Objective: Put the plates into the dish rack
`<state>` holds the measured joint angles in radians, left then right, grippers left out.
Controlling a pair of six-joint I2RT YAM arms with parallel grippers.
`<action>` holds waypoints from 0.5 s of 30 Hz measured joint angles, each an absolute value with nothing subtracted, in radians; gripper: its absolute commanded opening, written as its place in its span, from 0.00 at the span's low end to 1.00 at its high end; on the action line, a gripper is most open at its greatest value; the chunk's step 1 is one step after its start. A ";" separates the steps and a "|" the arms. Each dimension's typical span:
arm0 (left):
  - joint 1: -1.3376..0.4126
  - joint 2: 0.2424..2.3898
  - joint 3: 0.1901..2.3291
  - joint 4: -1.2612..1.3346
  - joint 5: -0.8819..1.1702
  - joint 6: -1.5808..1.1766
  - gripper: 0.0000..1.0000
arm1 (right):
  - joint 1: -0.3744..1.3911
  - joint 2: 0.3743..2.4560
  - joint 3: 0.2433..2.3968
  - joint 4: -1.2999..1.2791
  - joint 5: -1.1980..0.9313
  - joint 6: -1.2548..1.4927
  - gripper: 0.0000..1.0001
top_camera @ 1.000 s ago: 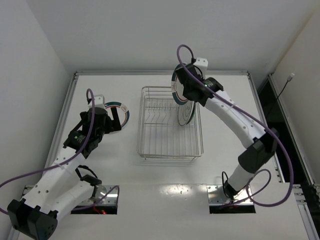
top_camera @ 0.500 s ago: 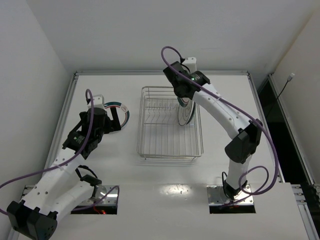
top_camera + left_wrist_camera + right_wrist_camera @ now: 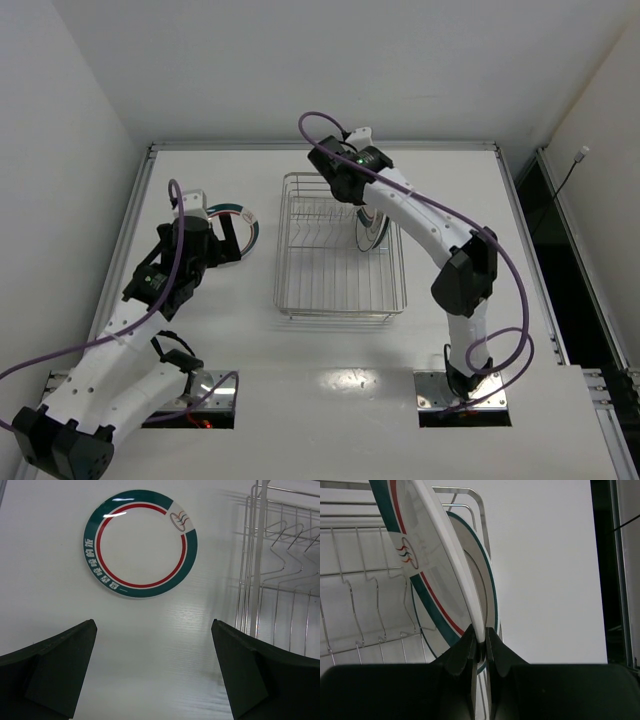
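Illegible rim lettering point(image 3: 98, 571) on lying plate point(image 3: 140, 544), swirl logo point(image 3: 406, 550) on gripped plate point(image 3: 431, 582)

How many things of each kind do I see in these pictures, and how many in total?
Plates: 3, the flat plate, the held plate, the racked plate
Dish rack: 1
Pincers: 2, left pincer, right pincer
Total: 6

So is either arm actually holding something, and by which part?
Yes. The right gripper pinches a green-and-red-banded plate by the edge of its rim. The left gripper is open and holds nothing.
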<state>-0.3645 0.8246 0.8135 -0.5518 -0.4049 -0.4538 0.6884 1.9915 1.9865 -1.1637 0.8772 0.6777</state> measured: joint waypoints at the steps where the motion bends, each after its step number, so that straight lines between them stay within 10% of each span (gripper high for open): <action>1: -0.364 0.822 0.813 -0.552 -0.405 -0.454 0.99 | 0.689 1.995 1.987 -1.159 0.879 0.678 0.00; 15: -0.364 0.816 0.813 -0.552 -0.405 -0.454 0.99 | 0.704 1.898 1.692 -0.946 0.723 0.723 0.00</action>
<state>-0.3645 0.8158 0.8135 -0.5522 -0.4049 -0.4538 0.7036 1.8984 1.6917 -0.9459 0.7227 0.7235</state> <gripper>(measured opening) 0.993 0.052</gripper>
